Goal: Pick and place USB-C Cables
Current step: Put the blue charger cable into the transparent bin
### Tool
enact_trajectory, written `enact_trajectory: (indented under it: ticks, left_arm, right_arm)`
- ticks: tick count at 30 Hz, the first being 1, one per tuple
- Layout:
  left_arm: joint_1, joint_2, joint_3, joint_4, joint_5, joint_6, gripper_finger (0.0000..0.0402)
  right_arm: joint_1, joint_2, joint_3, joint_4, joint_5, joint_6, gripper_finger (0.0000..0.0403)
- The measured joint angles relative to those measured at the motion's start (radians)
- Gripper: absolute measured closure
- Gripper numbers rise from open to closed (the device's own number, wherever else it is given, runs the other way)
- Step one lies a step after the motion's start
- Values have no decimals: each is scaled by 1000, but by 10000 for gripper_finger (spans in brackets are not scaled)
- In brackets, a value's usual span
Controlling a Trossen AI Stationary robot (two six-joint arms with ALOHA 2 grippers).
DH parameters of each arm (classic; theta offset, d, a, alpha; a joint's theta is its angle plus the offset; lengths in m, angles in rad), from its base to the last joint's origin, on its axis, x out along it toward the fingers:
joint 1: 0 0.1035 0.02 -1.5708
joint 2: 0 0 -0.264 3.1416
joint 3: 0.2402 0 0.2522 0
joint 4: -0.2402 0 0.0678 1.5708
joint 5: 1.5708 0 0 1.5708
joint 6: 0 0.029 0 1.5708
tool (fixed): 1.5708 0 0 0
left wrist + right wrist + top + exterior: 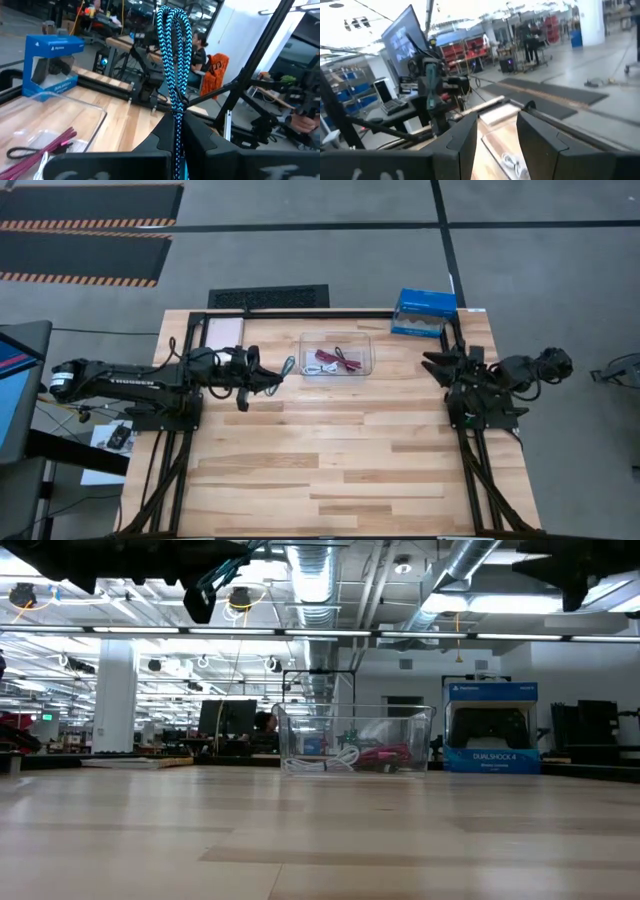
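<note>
Two dark arms show in the high view, and the clear rectangular plastic bin (336, 354) at the back of the light wooden table (330, 470) is my landmark. Left gripper (268, 379) sits just left of the bin, pinched shut on a teal braided cable bundle (286, 367) that pokes out toward the bin's left wall. Inside the bin I can make out a dark red cable bundle (322, 361) and some white cable next to it, but they're too tangled and small from up here to sort out. Blue cardboard box (424, 311) stands back-right of the bin. Right gripper (436, 366) waits well right of the bin, over the table edge.

Low view: the bin (356, 739) reads side-on with red and white cable on its floor, and the blue box (491, 727) just right of it. Grippers are mostly cut off at the top.

Left wrist view is the only one showing the grip properly: the teal bundle (173, 55) stands up, looped, from between the closed fingers (205, 137).

Right wrist view shows that gripper's fingers (540, 135) spread apart, holding nothing, with the far arm and its teal cable (430, 89) beyond.
</note>
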Motion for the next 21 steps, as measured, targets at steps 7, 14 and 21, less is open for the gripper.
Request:
enact_trajectory:
  ticks: [7,14,21]
  left_arm:
    - [-1,66,0,113,12,-12,401]
    - [-1,228,0,283,66,-50,401]
    - [-2,341,0,494,96,-119,401]
  right_arm:
    - [-2,44,0,-131,-3,165,239]
    - [-1,144,0,-46,-6,149,239]
    - [2,173,0,178,-185,54,239]
